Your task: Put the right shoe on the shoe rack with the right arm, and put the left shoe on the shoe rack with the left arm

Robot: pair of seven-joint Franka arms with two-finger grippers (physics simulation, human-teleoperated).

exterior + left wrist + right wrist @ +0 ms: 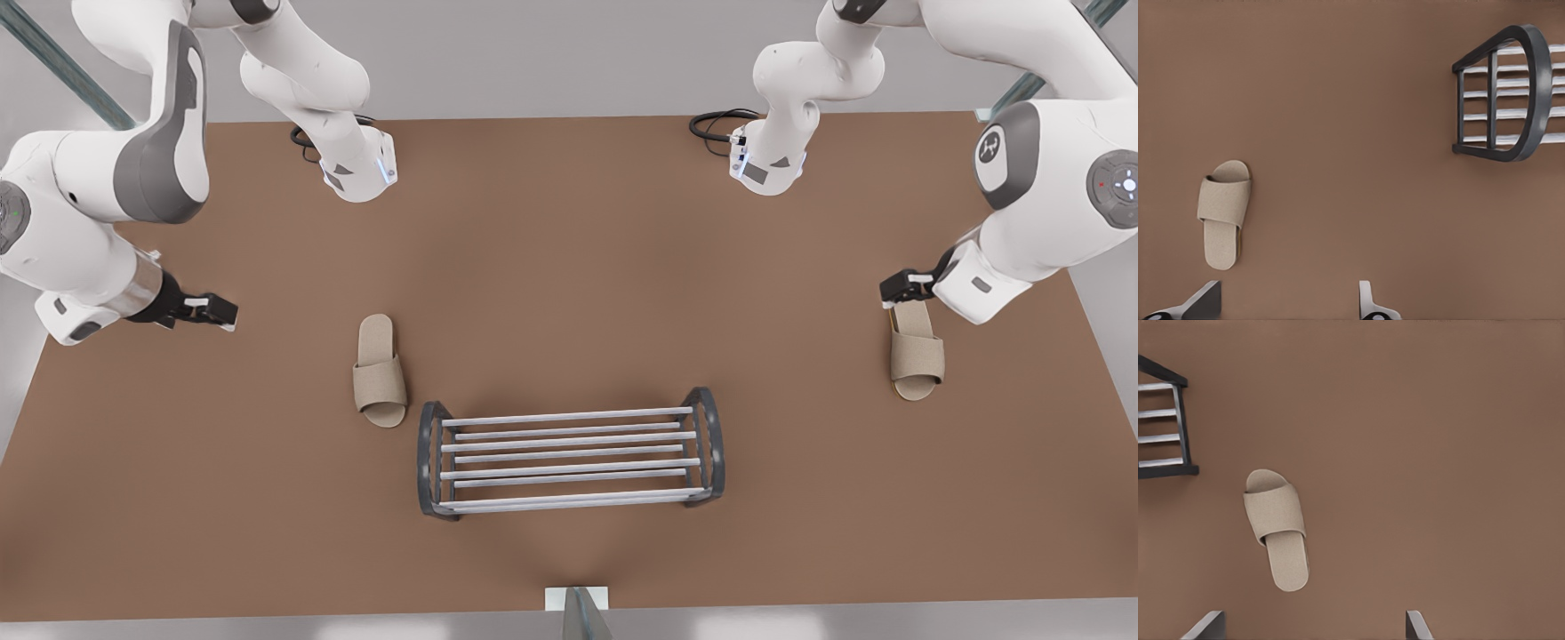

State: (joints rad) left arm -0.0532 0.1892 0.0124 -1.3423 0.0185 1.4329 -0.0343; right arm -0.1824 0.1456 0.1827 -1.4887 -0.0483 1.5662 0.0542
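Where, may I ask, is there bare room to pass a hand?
Bare: the table between the two shoes, behind the shoe rack; also between rack and left shoe. Tight: right shoe beside the rack's end. The left hand hovers at the left shoe's heel, right hand beyond the right shoe.

Front view: mounted high, opposite the arm bases [356, 169], looking steeply down. It takes in the whole table [569, 222].

Left wrist view: looks straight down from well above the table. It shares with the front view the left shoe [1223, 213] [917, 356], on the front view's right, and one end of the rack [1511, 93] [569, 458].

Right wrist view: same downward aim and height. It shares the right shoe [1278, 528] [380, 369] and the rack's other end [1165, 430].
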